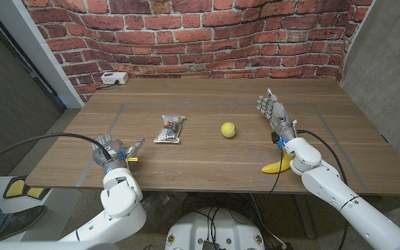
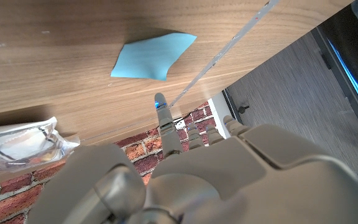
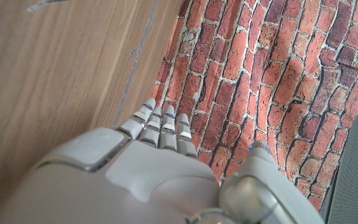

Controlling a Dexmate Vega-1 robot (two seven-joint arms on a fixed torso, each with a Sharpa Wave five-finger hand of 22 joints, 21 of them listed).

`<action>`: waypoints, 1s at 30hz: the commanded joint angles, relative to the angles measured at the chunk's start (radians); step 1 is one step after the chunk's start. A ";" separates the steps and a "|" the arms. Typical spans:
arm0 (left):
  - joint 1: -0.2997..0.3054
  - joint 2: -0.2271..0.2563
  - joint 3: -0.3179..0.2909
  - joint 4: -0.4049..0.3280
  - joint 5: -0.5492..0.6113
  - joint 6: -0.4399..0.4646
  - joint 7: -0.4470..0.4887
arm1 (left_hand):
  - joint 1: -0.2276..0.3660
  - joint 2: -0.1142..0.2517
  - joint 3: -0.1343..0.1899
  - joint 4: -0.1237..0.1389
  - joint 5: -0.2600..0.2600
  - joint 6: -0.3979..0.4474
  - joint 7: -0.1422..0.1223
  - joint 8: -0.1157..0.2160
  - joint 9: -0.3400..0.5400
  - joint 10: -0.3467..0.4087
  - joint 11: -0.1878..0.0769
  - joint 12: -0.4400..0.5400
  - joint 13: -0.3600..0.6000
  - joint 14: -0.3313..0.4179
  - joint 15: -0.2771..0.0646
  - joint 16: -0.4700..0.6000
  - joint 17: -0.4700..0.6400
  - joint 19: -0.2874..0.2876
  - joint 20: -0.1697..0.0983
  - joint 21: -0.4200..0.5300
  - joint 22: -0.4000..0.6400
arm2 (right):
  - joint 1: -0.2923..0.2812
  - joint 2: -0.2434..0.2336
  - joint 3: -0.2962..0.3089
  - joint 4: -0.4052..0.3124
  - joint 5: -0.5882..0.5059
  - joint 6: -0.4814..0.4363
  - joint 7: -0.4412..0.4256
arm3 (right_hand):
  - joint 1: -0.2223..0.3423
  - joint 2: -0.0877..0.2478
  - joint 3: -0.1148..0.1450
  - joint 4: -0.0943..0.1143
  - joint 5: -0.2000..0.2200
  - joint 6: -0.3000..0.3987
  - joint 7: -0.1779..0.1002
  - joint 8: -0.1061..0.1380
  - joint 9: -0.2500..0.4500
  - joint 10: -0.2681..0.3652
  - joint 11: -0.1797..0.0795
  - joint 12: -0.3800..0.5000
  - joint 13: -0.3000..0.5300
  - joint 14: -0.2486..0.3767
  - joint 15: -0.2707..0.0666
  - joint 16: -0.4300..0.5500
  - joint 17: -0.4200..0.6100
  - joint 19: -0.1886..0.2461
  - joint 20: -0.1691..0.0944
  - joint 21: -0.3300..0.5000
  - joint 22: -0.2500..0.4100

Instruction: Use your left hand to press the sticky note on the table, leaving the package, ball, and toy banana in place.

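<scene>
Sticky note (image 2: 152,56): pale blue, corners curling, lying on wood.

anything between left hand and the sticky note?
No. The left wrist view shows bare wood between the left hand and the blue sticky note; the package lies off to one side.
</scene>
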 commanded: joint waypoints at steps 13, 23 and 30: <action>-0.027 -0.001 0.030 0.028 -0.057 0.001 0.034 | 0.004 0.014 -0.008 0.003 0.007 0.032 -0.003 0.004 0.000 0.012 -0.011 0.008 0.003 0.015 -0.014 0.010 0.002 0.002 -0.001 0.007 0.002 | 0.015 0.005 -0.004 0.009 0.001 -0.008 0.003 | -0.004 0.004 -0.003 -0.003 0.005 0.003 -0.008 -0.002 0.005 0.010 0.000 -0.002 0.001 -0.006 0.002 -0.002 0.000 0.002 0.000 -0.003 0.004; -0.032 -0.012 0.035 0.040 -0.068 0.001 0.040 | 0.006 0.018 -0.009 0.002 0.008 0.037 -0.003 0.003 0.000 0.011 -0.011 0.008 0.003 0.019 -0.019 0.011 0.001 0.003 -0.001 0.008 0.002 | 0.018 -0.001 -0.001 0.007 0.005 -0.010 0.007 | -0.004 0.004 -0.003 -0.003 0.005 0.003 -0.008 -0.002 0.005 0.010 -0.001 -0.002 0.001 -0.005 0.003 -0.002 0.000 0.002 0.001 -0.003 0.005; -0.026 -0.029 0.026 0.051 -0.078 0.001 0.041 | 0.008 0.020 -0.009 0.002 0.009 0.040 -0.004 0.000 0.000 0.012 -0.012 0.008 0.003 0.024 -0.020 0.012 0.001 0.003 0.000 0.008 0.002 | 0.012 -0.006 0.004 -0.002 0.009 -0.016 0.004 | -0.004 0.004 -0.004 -0.003 0.005 0.003 -0.008 -0.002 0.005 0.011 -0.001 -0.002 0.001 -0.006 0.003 -0.002 0.000 0.003 0.001 -0.003 0.005</action>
